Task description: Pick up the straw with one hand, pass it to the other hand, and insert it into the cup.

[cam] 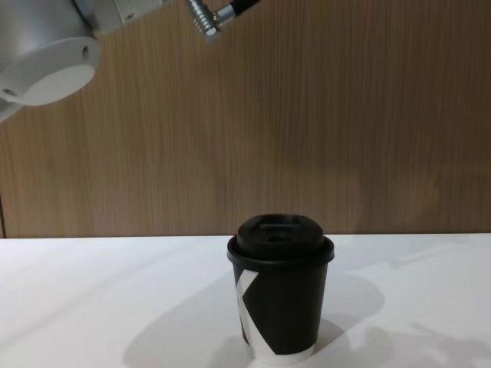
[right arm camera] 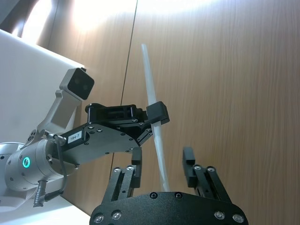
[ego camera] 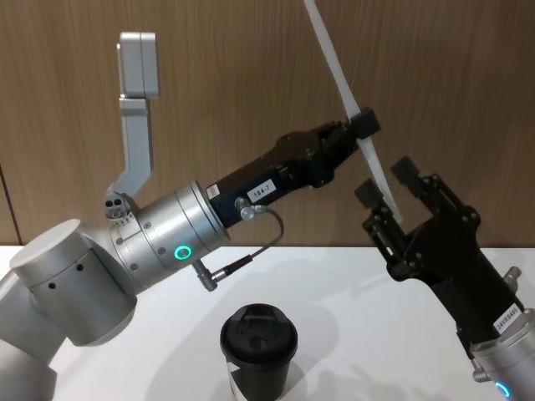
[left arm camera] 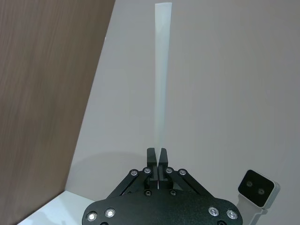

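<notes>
The white straw [ego camera: 334, 67] is held up in the air, tilted, well above the table. My left gripper [ego camera: 361, 127], on the silver wrist with the green ring, is shut on the straw around its lower third. From the left wrist, the straw [left arm camera: 161, 70] rises straight out of the shut left gripper [left arm camera: 157, 154]. My right gripper [ego camera: 387, 182] is open, and the straw's lower end hangs between its fingers; the right wrist view shows gaps on both sides of the straw [right arm camera: 147, 75]. The black lidded cup [ego camera: 258, 342] stands upright on the table below, also seen from the chest [cam: 280, 295].
The white table [cam: 92, 307] stretches around the cup, and a wooden wall [ego camera: 251, 83] stands behind it. The left arm's wrist camera mount [ego camera: 135, 83] sticks up at the back left.
</notes>
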{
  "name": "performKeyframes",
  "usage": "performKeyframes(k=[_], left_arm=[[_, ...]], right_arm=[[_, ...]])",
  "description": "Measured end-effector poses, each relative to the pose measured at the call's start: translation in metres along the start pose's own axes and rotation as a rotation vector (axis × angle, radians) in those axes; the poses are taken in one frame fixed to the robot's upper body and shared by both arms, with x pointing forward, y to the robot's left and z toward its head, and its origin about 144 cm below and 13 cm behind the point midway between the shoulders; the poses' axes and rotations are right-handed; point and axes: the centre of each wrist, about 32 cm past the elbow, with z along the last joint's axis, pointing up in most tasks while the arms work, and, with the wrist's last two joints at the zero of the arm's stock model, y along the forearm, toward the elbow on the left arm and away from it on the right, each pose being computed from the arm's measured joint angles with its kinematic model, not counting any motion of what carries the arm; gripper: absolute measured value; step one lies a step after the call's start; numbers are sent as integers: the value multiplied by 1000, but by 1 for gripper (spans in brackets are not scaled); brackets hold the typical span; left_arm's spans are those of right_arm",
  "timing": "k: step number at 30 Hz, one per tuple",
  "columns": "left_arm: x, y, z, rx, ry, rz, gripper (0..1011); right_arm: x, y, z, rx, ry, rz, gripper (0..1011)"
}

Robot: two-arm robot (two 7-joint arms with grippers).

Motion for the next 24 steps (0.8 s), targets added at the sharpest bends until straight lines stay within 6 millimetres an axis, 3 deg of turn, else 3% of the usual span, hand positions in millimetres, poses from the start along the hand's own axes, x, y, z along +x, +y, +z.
performKeyframes(k=[2,6,16,24], left_arm=[[0,0,0,0,0,0,7],[0,1,0,1,-6,6,8],[-5,9,1,7,-86,76,7],[-10,17,3,10,-176,147,7]], right_arm=[[0,0,0,0,0,0,546],[0,0,0,0,0,0,707],[0,0,0,0,0,0,982],[0,0,0,0,0,0,1001]])
